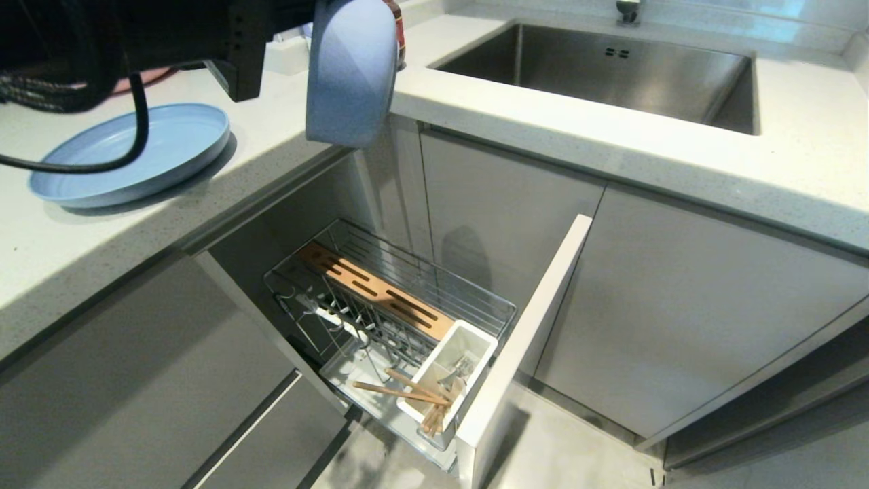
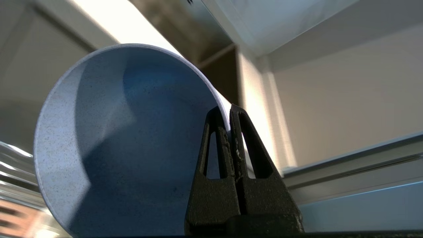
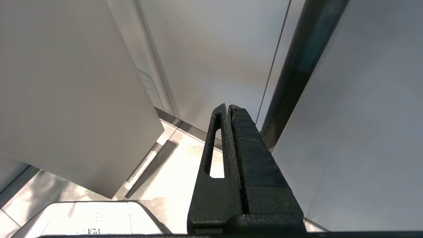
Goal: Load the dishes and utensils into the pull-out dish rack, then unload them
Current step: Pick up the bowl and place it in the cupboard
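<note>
Clamped on the rim of the blue-grey bowl (image 2: 132, 142), the left pincer (image 2: 228, 114) holds it tilted above the pull-out dish rack (image 1: 407, 299), beside the worktop (image 1: 285, 129).

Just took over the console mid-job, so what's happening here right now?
The left gripper is shut on the rim of the blue-grey bowl, holding it on edge in the air above the counter edge, over the open pull-out dish rack. The light-blue plate sits on the counter. The chopsticks and some metal cutlery are in the white utensil cup. The right gripper is shut, empty, parked low by the cabinets.
</note>
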### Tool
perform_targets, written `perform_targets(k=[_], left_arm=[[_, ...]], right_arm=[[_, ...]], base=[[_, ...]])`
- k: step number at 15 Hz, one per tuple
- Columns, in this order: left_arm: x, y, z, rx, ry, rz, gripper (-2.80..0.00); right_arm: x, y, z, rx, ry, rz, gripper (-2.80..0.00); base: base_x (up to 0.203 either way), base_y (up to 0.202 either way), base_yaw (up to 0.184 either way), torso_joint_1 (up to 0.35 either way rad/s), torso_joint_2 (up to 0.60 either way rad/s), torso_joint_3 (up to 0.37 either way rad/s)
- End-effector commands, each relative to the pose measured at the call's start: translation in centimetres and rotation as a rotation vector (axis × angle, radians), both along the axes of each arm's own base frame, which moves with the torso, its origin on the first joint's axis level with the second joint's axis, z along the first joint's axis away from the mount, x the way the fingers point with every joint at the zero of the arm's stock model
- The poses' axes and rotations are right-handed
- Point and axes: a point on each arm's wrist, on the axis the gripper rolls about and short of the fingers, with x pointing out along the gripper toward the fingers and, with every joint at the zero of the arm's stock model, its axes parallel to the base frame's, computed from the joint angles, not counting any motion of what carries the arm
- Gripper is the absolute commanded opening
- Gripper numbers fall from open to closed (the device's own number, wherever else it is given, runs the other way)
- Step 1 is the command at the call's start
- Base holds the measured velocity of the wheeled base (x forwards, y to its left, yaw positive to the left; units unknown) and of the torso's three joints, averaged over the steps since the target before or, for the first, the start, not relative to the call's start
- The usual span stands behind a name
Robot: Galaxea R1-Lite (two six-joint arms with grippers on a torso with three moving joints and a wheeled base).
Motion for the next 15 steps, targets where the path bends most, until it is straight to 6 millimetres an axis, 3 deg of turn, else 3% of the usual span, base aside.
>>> perform_targets(k=[1,7,15], left_arm=[[0.5,-0.4,-2.7,-0.100,0.149,-0.020,-2.80],[4.5,-4.3,-7.3,-0.332,0.372,-0.036,-2.80],[11.8,-9.1,-15.8,-0.401,0.392,0.250,-2.80]], right_arm=[[0.0,0.0,0.0,0.000,-0.003,0.000,-2.80],[0.0,0.0,0.0,0.000,-0.004,0.000,-2.80],[0.0,0.0,0.0,0.001,-0.003,0.000,-2.80]], base=[[0.000,0.000,0.000,0.000,0.00,0.000],[0.000,0.000,0.000,0.000,0.00,0.000],[0.000,0.000,0.000,0.000,0.00,0.000]])
